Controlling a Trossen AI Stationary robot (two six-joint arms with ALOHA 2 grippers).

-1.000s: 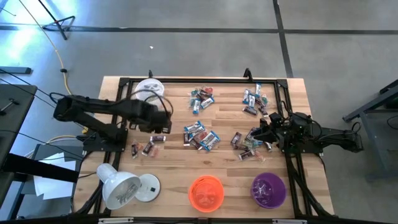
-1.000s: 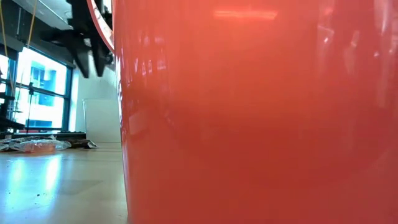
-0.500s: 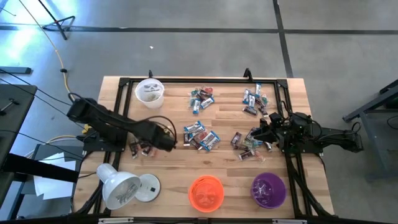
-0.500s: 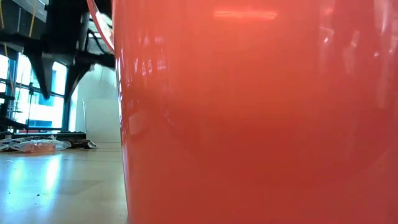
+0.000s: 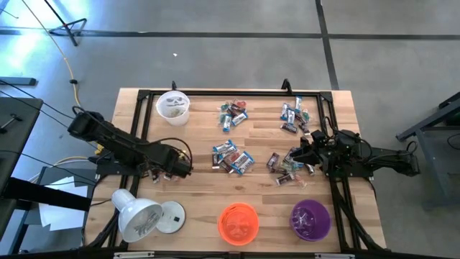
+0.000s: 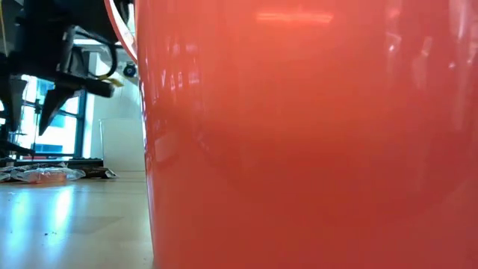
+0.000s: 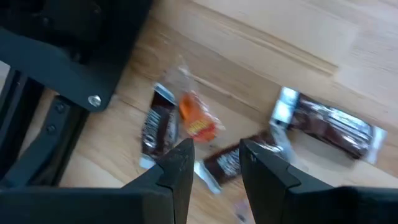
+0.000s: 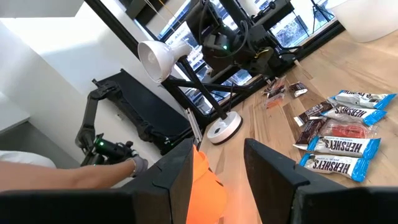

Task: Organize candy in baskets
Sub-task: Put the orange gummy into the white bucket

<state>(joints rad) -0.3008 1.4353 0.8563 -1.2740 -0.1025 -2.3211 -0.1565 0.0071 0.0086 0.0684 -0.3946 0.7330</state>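
So the left gripper (image 7: 211, 165) has its fingers apart with nothing between them, hovering right over a little clump of candy at the left side of the table (image 5: 338, 108). The dark brown bar (image 7: 229, 163) sits straight under the gap, lying slantwise — its long axis runs nearer along the line between the fingers, so the hand would need to turn for a good pinch. An orange-wrapped piece (image 7: 198, 121) lies just beyond it. The right gripper (image 8: 217, 165), also parted and empty, waits near the right-hand pile — the left arm is clearly nearer.
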